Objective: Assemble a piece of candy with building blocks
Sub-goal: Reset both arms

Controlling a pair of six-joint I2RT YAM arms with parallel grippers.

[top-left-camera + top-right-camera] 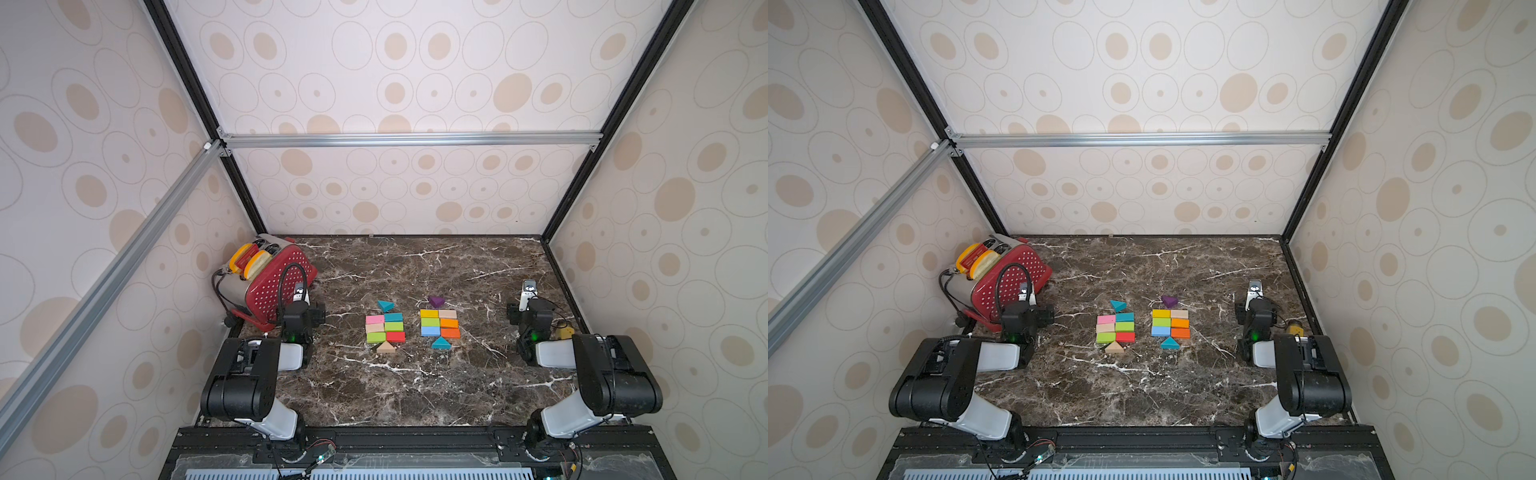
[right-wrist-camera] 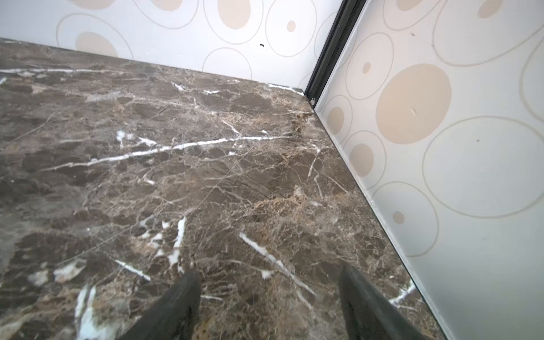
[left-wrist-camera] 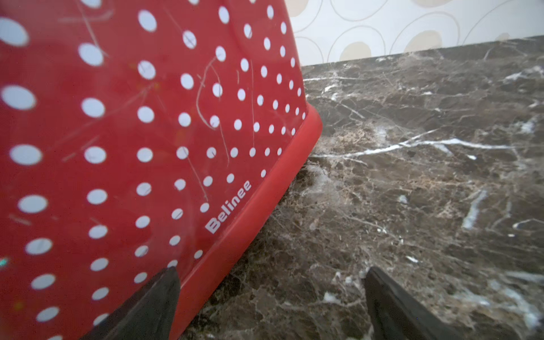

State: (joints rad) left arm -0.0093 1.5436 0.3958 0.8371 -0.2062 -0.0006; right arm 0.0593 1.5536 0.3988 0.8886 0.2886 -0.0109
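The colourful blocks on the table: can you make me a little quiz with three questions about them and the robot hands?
1. True or false: the left gripper is holding a block.
2. Which wedge sits at the far end of the group with the yellow block? A) purple B) red C) pink
3. Fill in: the tan wedge lies at the near end of the group that has the ____ block at its far left corner.

Key:
1. False. Both its jaws stand apart with nothing between them, beside the red toaster; the right gripper is empty too.
2. A, the purple wedge.
3. Pink.
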